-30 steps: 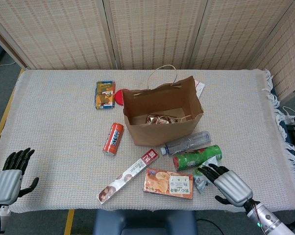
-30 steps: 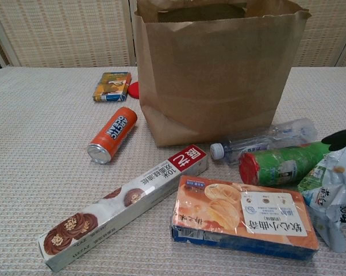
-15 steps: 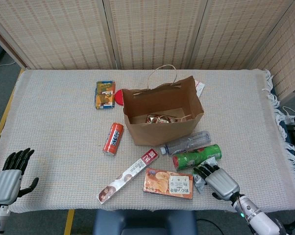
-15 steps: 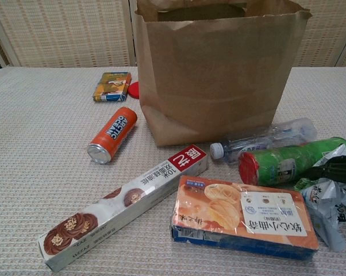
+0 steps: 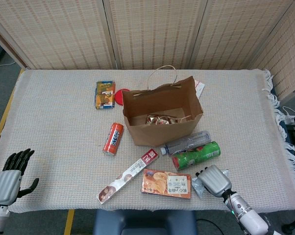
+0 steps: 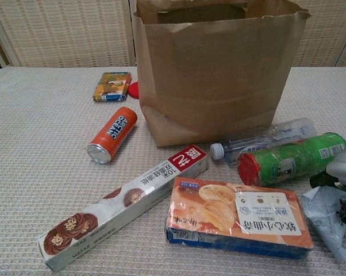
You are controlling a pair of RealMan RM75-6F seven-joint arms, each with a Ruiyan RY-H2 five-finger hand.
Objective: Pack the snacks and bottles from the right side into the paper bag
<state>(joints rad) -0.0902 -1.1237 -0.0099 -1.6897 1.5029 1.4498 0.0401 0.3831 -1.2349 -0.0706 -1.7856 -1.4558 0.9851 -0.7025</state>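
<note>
The brown paper bag (image 5: 162,115) stands open mid-table with a snack packet (image 5: 159,119) inside. In front of it lie a clear bottle (image 5: 186,142), a green tube (image 5: 196,155) and an orange cracker box (image 5: 166,183). My right hand (image 5: 215,180) is at the table's front right, fingers curled down onto a silver snack pouch (image 5: 197,185) and gripping it. In the chest view the right hand (image 6: 344,172) shows only at the right edge, with the crumpled silver pouch (image 6: 328,217) under it. My left hand (image 5: 8,176) hangs off the front left corner, fingers apart and holding nothing.
A long cookie box (image 5: 129,176) lies diagonally left of the cracker box. An orange can (image 5: 113,138) lies left of the bag. A small colourful box (image 5: 105,94) and a red disc (image 5: 119,96) sit behind the bag's left corner. A woven screen backs the table.
My right hand moved down and curled its fingers onto the silver pouch, crumpling it. The cracker box and green tube shifted slightly. The left hand stayed put.
</note>
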